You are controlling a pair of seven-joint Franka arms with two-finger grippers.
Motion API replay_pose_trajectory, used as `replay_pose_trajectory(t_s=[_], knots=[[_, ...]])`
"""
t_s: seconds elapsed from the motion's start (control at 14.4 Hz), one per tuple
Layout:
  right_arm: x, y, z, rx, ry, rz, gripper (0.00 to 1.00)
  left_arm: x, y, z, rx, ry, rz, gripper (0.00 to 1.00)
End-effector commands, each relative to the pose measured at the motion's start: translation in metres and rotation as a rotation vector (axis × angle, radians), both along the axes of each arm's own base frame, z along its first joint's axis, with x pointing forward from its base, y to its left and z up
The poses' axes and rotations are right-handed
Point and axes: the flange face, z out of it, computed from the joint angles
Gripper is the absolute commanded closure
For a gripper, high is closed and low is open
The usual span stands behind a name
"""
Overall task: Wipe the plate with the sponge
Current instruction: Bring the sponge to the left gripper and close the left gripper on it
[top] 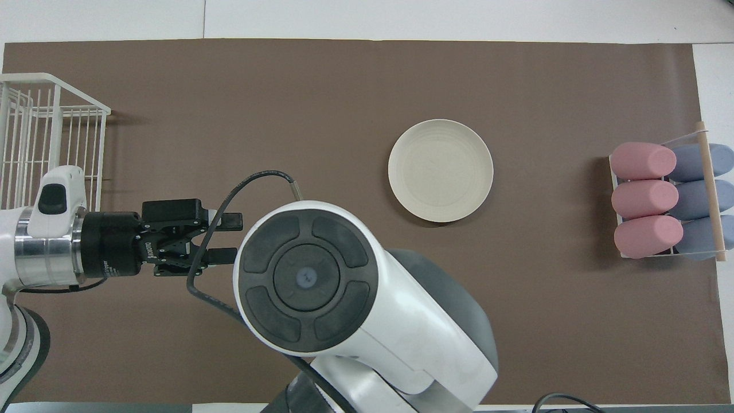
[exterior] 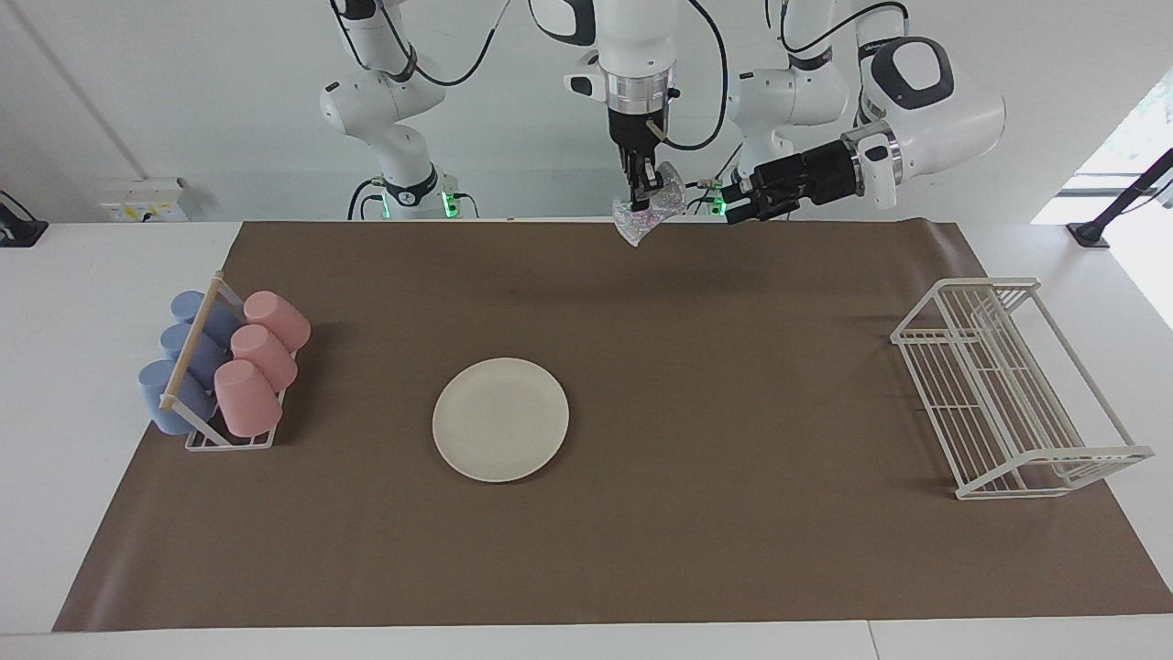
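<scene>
Facing view: the right gripper (exterior: 644, 186) hangs high, pointing straight down, clamped on the sponge (exterior: 649, 214). The left gripper (exterior: 730, 207) reaches level toward it, fingers apart. Overhead view: the plate (top: 440, 170) lies bare mid-tabletop (top: 321, 86).

— What does the room look like?
— A plain white wall (exterior: 183, 92) runs along the table's robot end, with a white socket box (exterior: 145, 200) fixed low on it toward the right arm's end.
— And the table (exterior: 82, 275)?
— White, with a brown mat (exterior: 733, 412) covering most of its top; white margins show at both ends and along the edges.
— Any window?
— Bright daylight comes in at the left arm's end (exterior: 1141, 137), where a dark bracket (exterior: 1113, 211) stands on the table's corner. Another dark fitting (exterior: 18, 225) sits at the right arm's end.
</scene>
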Motion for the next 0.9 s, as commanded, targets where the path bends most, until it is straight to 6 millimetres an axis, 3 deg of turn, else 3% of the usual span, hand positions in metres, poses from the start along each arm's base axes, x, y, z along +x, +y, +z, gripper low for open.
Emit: replay_pose_trajectory(t_s=[0.0, 0.21, 0.35, 0.49, 0.56, 0.69, 0.83], knots=[[0.005, -0.001, 0.004, 0.004, -0.012, -0.017, 1.0, -0.006, -0.027, 0.005, 0.021, -0.005, -0.001, 0.0], [0.005, -0.001, 0.005, 0.004, -0.012, -0.017, 1.0, -0.014, -0.054, 0.003, 0.053, -0.026, -0.037, 0.02], [0.005, -0.001, 0.005, 0.003, -0.011, -0.016, 1.0, -0.015, -0.058, 0.001, 0.061, -0.029, -0.033, 0.12], [0.005, -0.001, 0.005, 0.004, -0.012, -0.017, 1.0, -0.014, -0.053, 0.0, 0.06, -0.026, -0.032, 0.66], [0.005, -0.002, 0.005, 0.002, -0.01, -0.016, 1.0, -0.013, -0.052, 0.001, 0.059, -0.027, -0.029, 0.8], [0.005, -0.002, 0.005, 0.003, -0.011, -0.016, 1.0, -0.013, -0.052, 0.001, 0.059, -0.021, -0.026, 0.96], [0.005, -0.002, 0.005, 0.003, -0.011, -0.016, 1.0, -0.013, -0.052, 0.001, 0.059, -0.018, -0.025, 1.0]])
